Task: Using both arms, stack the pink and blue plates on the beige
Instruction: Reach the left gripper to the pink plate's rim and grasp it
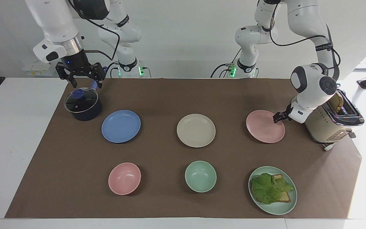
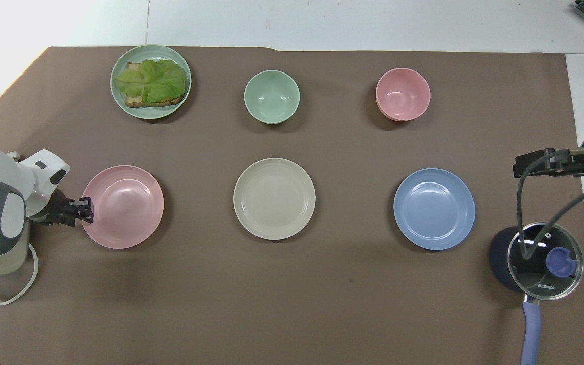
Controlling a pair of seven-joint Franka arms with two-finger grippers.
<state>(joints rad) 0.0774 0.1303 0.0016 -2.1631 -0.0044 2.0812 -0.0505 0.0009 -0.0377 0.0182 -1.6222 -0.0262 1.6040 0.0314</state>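
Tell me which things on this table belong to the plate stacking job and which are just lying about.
Job: pink plate, blue plate, beige plate, left gripper at the pink plate's rim, right gripper waiting over the pot.

Lying about: pot, pink bowl, green bowl, green plate with lettuce and bread, toaster.

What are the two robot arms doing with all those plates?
They are meant to stack the pink plate and blue plate on the beige plate between them. The left gripper is at the pink plate's rim beside the toaster, apparently closing on the edge. The right gripper waits open above the lidded pot. All three plates lie flat on the table, none stacked yet.
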